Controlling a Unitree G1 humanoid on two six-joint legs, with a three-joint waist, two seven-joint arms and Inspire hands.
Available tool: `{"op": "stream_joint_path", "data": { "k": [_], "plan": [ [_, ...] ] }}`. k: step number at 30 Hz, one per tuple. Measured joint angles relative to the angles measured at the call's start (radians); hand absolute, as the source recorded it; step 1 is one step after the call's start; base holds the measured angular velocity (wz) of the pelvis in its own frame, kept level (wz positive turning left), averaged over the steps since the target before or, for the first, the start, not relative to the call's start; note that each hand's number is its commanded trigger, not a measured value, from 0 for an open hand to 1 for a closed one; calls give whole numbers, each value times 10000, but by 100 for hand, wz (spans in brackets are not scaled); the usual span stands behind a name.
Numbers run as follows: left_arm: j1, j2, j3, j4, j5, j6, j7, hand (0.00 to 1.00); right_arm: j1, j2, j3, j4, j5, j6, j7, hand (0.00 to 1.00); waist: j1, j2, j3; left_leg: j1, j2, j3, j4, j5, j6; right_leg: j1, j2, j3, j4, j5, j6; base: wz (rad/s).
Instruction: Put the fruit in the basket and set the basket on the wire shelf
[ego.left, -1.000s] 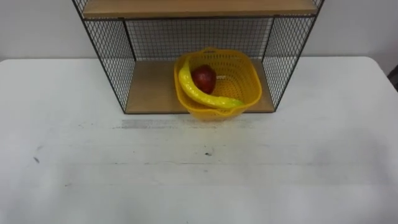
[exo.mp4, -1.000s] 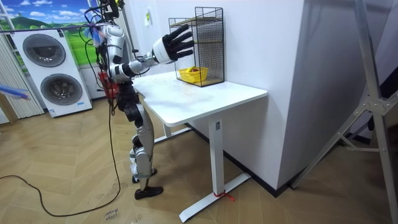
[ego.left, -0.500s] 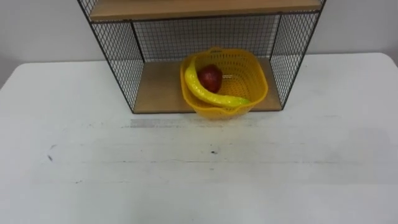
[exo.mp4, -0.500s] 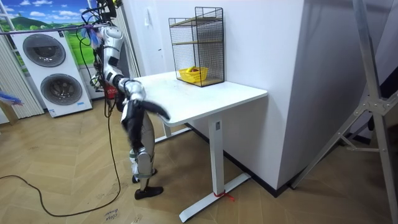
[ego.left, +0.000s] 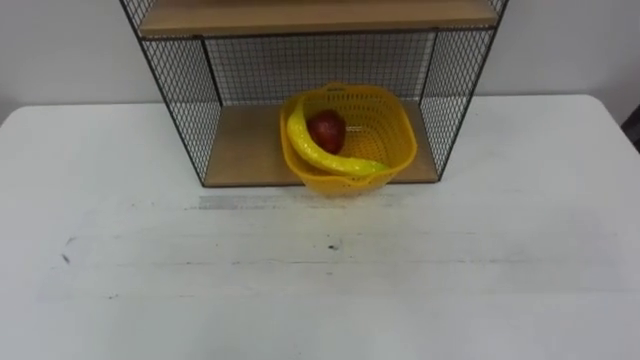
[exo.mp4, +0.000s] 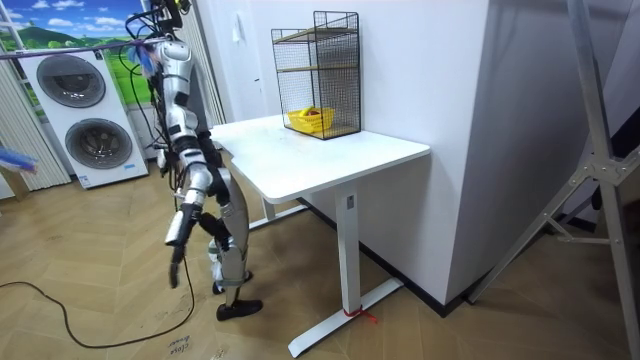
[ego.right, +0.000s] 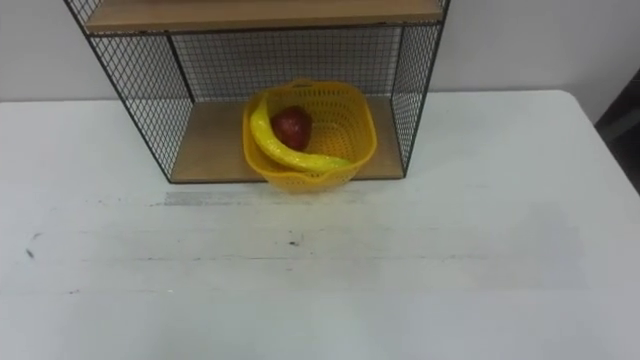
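The table (ego.left: 320, 290) lies wide open in front, bare right up to the wire shelf (ego.left: 180, 100). Mesh closes the shelf's sides and back, and the upper board (ego.left: 315, 15) caps the bay, so the front is the only way in. The basket (ego.left: 392, 135) fills the right part, its rim jutting past the front edge, with bare lower board (ego.left: 245, 145) to its left.

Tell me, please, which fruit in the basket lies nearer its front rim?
The yellow banana, curving along the front; the round red apple sits behind it.
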Motion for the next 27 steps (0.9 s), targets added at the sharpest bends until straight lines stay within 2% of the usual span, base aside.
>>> {"op": "stream_joint_path", "data": {
  "k": [1, 3, 4, 6, 8, 9, 10, 12, 16, 18, 20, 24, 27],
  "plan": [
    [-38, -34, -269, 1, 288, 48, -156, 0, -35, 70, 280, 38, -197, 70, 202, 0, -1, -5, 4, 62, -1, 17, -44, 1, 1, 34, 4, 27, -14, 1, 1, -15],
    [-111, -165, -1232, -2, 1545, 354, -773, 0, -215, 167, 1192, 374, -1005, 394, 1095, 0, 4, -19, 4, 351, 11, 149, -206, 1, 2, 220, 47, 167, -82, -1, 7, -18],
    [-145, -196, -1451, 2, 1918, 426, -898, 0, -249, 191, 1383, 376, -1292, 505, 1294, 0, -40, -21, 5, 412, 5, 139, -245, 1, 2, 271, 71, 181, -108, -2, 10, -8],
    [-428, -289, -2528, -21, 3421, 717, -1307, 0, -422, 273, 2408, 471, -2450, 726, 2134, 0, -204, -45, 12, 468, 22, 101, -283, 2, 3, 444, 134, 123, -341, 72, 28, 2],
    [-727, -372, -3268, -34, 4594, 891, -1606, 0, -679, 332, 3108, 640, -3499, 940, 2788, 0, -249, -120, 21, 482, 23, 102, -287, 3, 3, 502, 151, 124, -357, 83, 27, 2],
    [-946, -407, -3781, -33, 5058, 992, -1715, 0, -834, 377, 3560, 702, -4041, 1070, 3134, 0, -255, -181, 25, 486, 23, 107, -303, 3, 3, 507, 158, 123, -333, 83, 28, 0],
    [-1050, -417, -4004, -34, 5226, 1038, -1784, 0, -915, 397, 3770, 707, -4310, 1148, 3296, 0, -251, -217, 29, 486, 23, 108, -313, 3, 3, 505, 163, 128, -323, 83, 28, -4],
    [-1360, -422, -4798, -37, 5729, 1194, -1928, 0, -1205, 536, 4350, 694, -5259, 1327, 3756, 0, -226, -346, 81, 598, 47, 160, -326, 3, 2, 526, 201, 183, -417, 110, 16, -9],
    [-1520, -425, -5466, -39, 6448, 1454, -2137, 0, -1432, 786, 5039, 516, -6157, 1345, 4079, 0, -239, -402, 88, 614, 129, 224, -392, -7, -15, 609, 297, 184, -687, 275, -21, -10],
    [-1693, -457, -5814, -53, 6630, 1483, -2266, 0, -1554, 934, 5437, 377, -6451, 1342, 4378, 0, -245, -403, 131, 597, 143, 211, -436, -13, -25, 638, 327, 243, -716, 301, -31, 0],
    [-1754, -552, -6021, -80, 6760, 1478, -2302, 0, -1683, 1021, 5832, 356, -6474, 1336, 4635, 0, -201, -397, 132, 527, 144, 208, -454, -16, -30, 504, 338, 305, -717, 305, -37, -6],
    [-1887, -907, -6144, -101, 6863, 1454, -2469, 0, -1964, 1250, 6251, 379, -6447, 1288, 5179, 0, -213, -400, 135, 431, 155, 207, -441, -15, -28, 517, 373, 320, -862, 403, -33, -1],
    [-1833, -832, -6322, -96, 6870, 1423, -2490, 0, -1951, 1268, 6376, 378, -6294, 1284, 5447, 0, -234, -413, 130, 416, 156, 215, -439, -14, -27, 524, 376, 316, -852, 402, -33, 0]
  ]
}}
